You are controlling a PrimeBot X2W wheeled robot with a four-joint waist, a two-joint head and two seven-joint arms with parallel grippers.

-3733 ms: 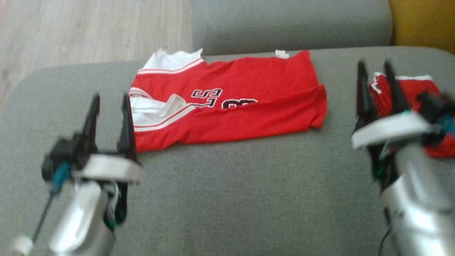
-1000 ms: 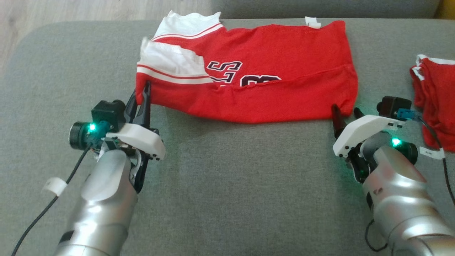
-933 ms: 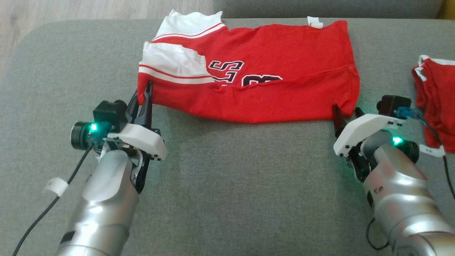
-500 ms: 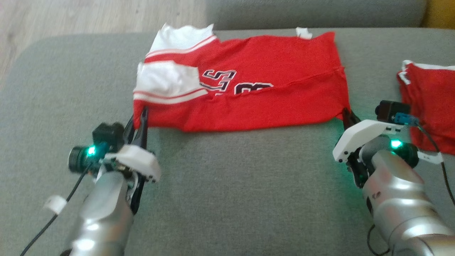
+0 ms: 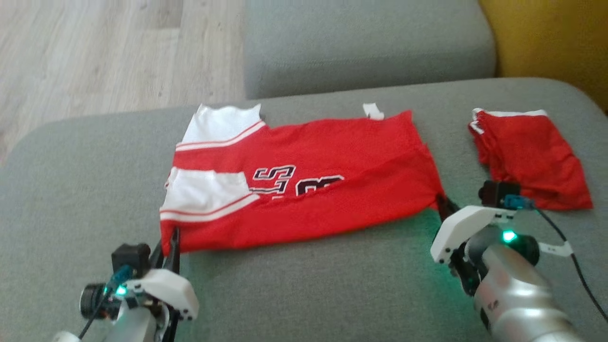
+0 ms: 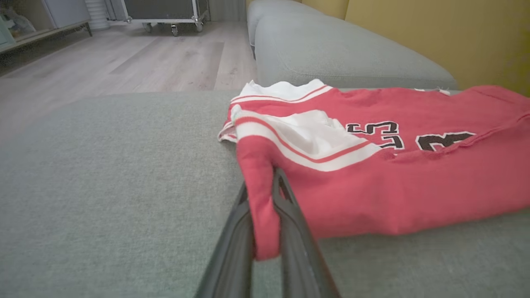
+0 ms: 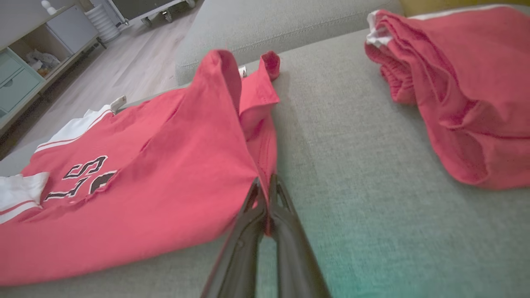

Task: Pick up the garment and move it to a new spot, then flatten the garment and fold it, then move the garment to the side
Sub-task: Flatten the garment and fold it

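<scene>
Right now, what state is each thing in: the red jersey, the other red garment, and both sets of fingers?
red jersey: folded lengthwise, lying on the sofa, both near corners pinched and slightly lifted.
left fingers: shut on the jersey's near left corner.
right fingers: shut on the jersey's near right corner.
other red garment: loosely folded, lying apart, untouched.

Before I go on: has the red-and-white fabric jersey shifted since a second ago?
Yes. The red-and-white fabric jersey has slid toward the robot: a gap now shows between its far edge and the grey back cushion.
</scene>
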